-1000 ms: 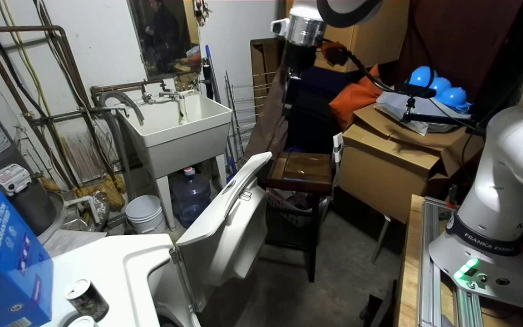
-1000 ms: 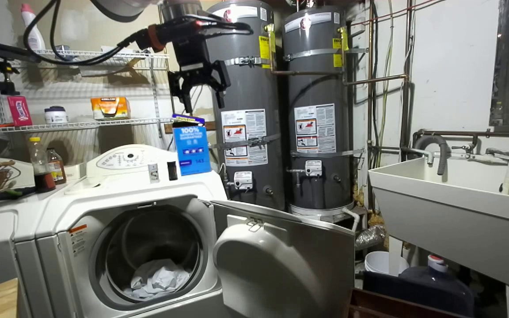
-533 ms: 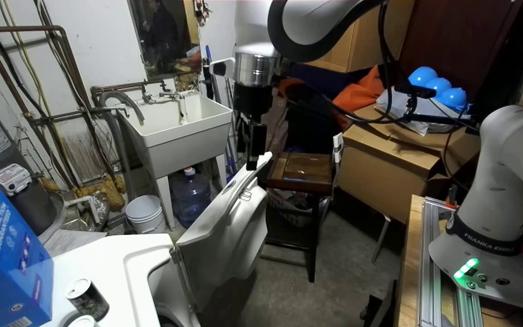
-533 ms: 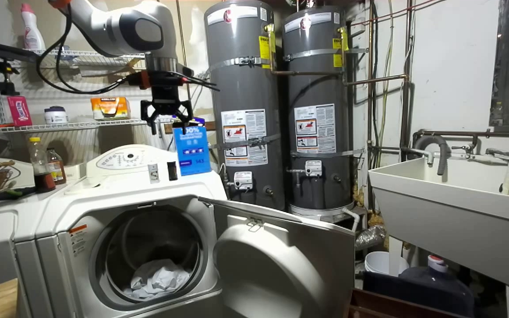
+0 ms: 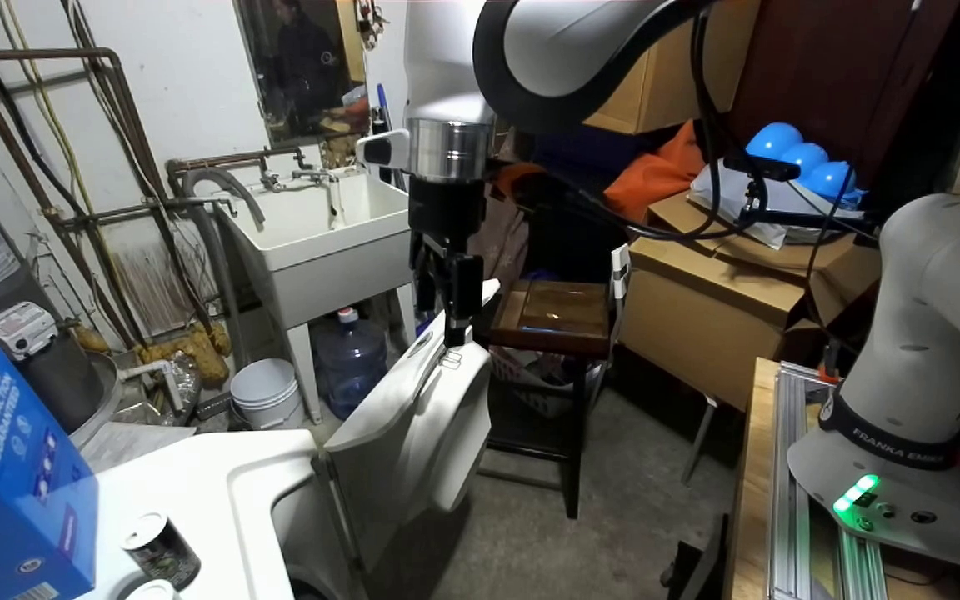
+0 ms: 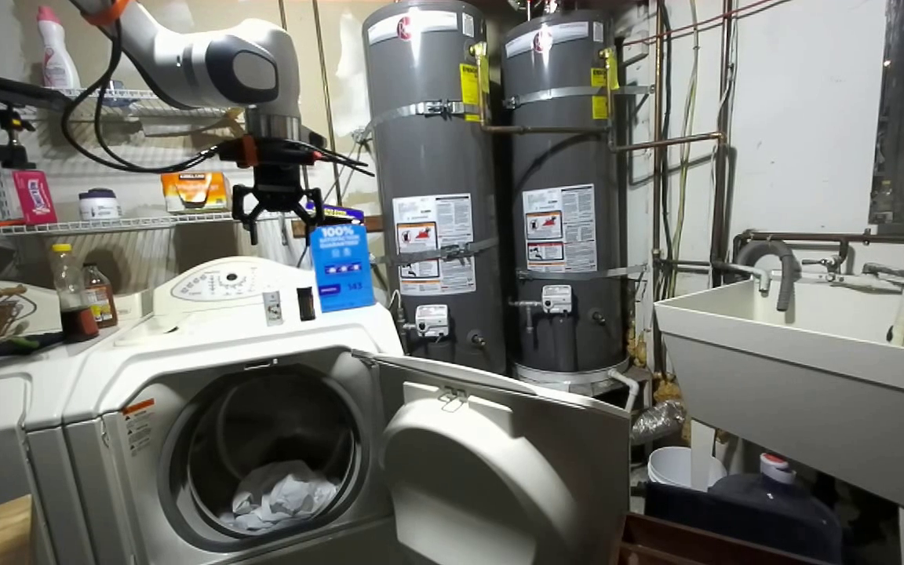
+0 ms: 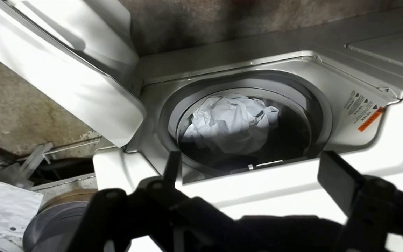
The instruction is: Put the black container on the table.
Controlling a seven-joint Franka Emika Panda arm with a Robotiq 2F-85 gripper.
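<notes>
A small black can, the black container, stands upright on top of the white washer in both exterior views (image 5: pixel 165 557) (image 6: pixel 307 304). It is out of view in the wrist view. The table (image 5: pixel 563 310), with its square dark-brown top and black legs, stands behind the open washer door in an exterior view. A brown wooden edge (image 6: pixel 695 544), seemingly the table, shows at the bottom of an exterior view. My gripper (image 5: pixel 445 327) hangs pointing down, above and apart from the washer. Its fingers (image 6: pixel 283 229) are spread with nothing between them, as the wrist view (image 7: pixel 250 159) also shows.
The washer (image 7: pixel 257 189) has its door (image 5: pixel 401 433) swung open, with white cloth (image 7: pixel 233 122) in the drum. A pale can (image 6: pixel 272 308) and a blue box (image 6: pixel 340 267) stand near the black can. A sink (image 5: pixel 338 250) and a cardboard box (image 5: pixel 697 308) flank the table.
My arm has come down and my gripper is lower, further left in both exterior views. The move has slowed in the last half second. The black can and table have not moved.
</notes>
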